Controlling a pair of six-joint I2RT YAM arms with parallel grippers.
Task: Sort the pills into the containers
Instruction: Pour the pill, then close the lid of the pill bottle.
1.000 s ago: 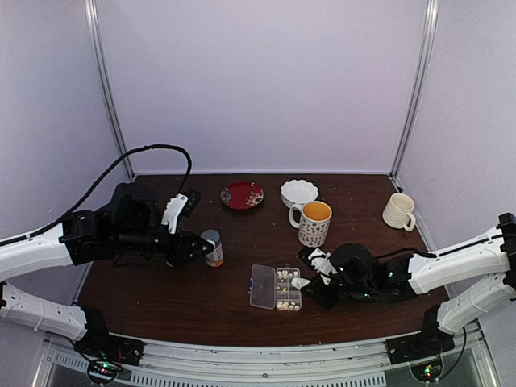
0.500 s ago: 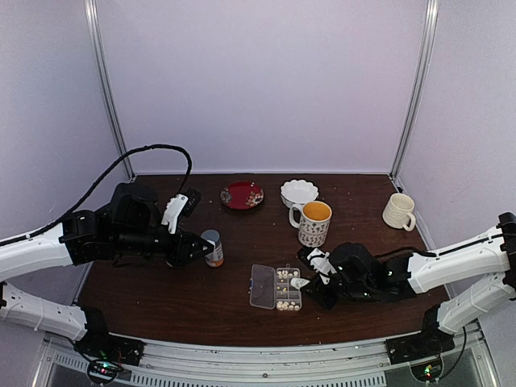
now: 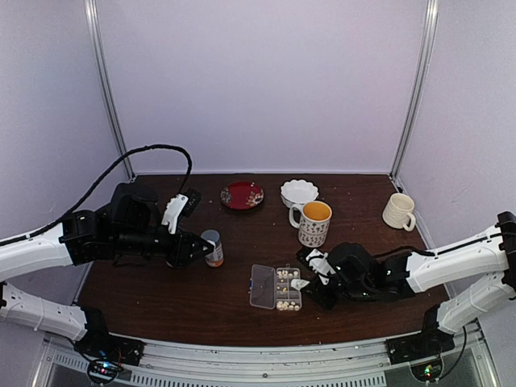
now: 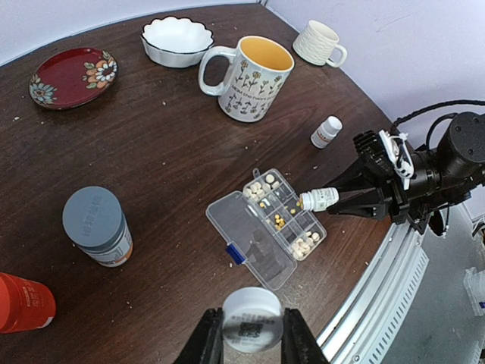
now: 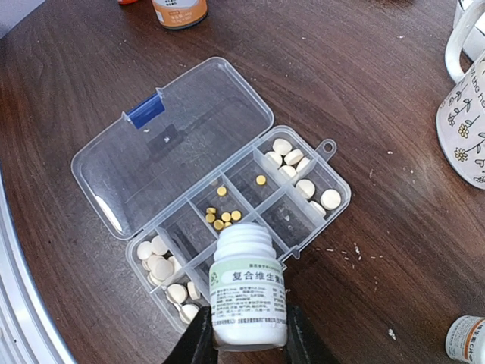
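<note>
The clear pill box (image 5: 292,212) lies open at the table's front middle, its lid (image 5: 182,144) flat to the left. Its containers hold white pills (image 5: 295,161) at both ends and small yellow pills (image 5: 223,218) in a middle cell. My right gripper (image 5: 246,337) is shut on a white labelled bottle (image 5: 247,292), uncapped and tipped with its mouth over the box's near row. From above, the bottle (image 3: 301,283) meets the box (image 3: 274,289) at its right edge. My left gripper (image 4: 252,340) is shut on a white bottle cap (image 4: 252,324), held above the table left of the box.
A grey-capped bottle (image 4: 97,225) and an orange bottle (image 4: 23,303) stand at the left. A small white bottle (image 4: 326,131) stands right of the box. Behind are a flowered mug (image 4: 254,78), a white bowl (image 4: 176,40), a red plate (image 4: 72,76) and a cream mug (image 4: 318,42).
</note>
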